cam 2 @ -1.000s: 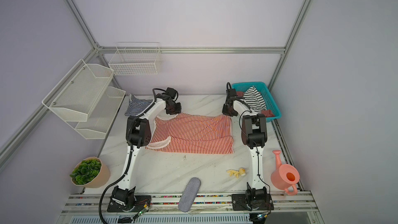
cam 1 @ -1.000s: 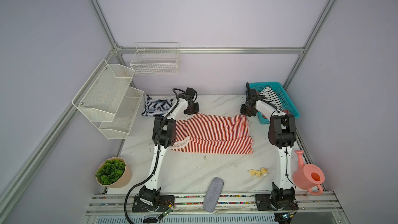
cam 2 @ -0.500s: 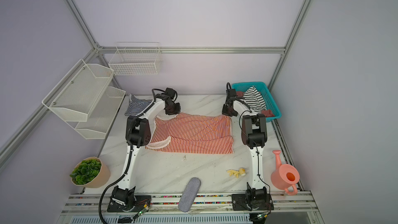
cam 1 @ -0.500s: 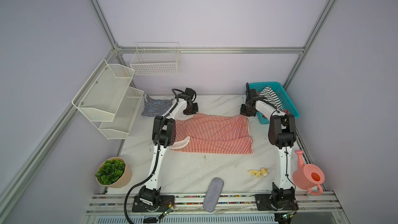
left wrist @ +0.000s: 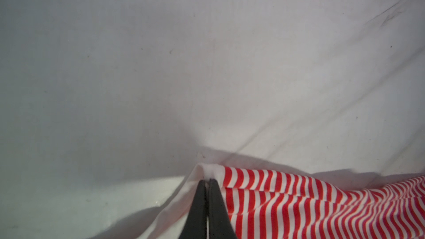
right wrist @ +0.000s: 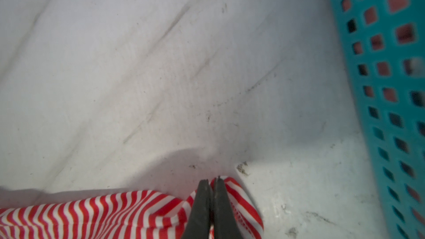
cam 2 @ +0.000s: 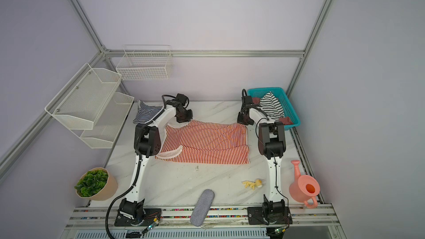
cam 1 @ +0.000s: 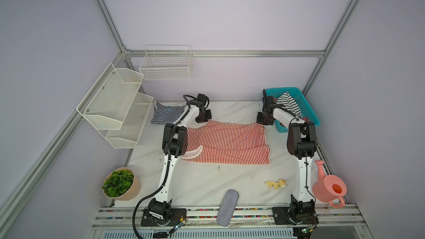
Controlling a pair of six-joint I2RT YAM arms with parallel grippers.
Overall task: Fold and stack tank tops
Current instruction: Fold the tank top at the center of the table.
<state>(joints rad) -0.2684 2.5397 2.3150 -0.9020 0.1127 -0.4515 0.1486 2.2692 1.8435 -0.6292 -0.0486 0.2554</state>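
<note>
Change: little to see from above; both arms sit at the far edge of the red top (cam 1: 230,143) as they did a second ago, and the cloth lies as it did.
Table (cam 1: 207,180): holds both tank tops, close together.
Red top: spread wide mid-table, neck toward the left arm and hem toward the right. A layer edge runs along its near side, but I cannot tell whether that is a finished fold.
Navy top (cam 1: 166,116): a compact, rumpled bundle at the far left corner, apart from the red one. It looks already dealt with, though how neat it is I cannot tell.
Basket (cam 1: 309,111): far right, with black-and-white cloth (cam 1: 287,102) heaped in it, possibly more to fold.
Left gripper (left wrist: 208,181): pressed together, pinching the pale trim at the far neck-end corner.
Right gripper (right wrist: 212,180): pressed together, pinching the far hem corner just beside the basket.
Done: probably one top folded; the red one is laid out and gripped at both far corners.
Left: fold the red top toward the near edge, fold it again, then stack it on the navy one.
</note>
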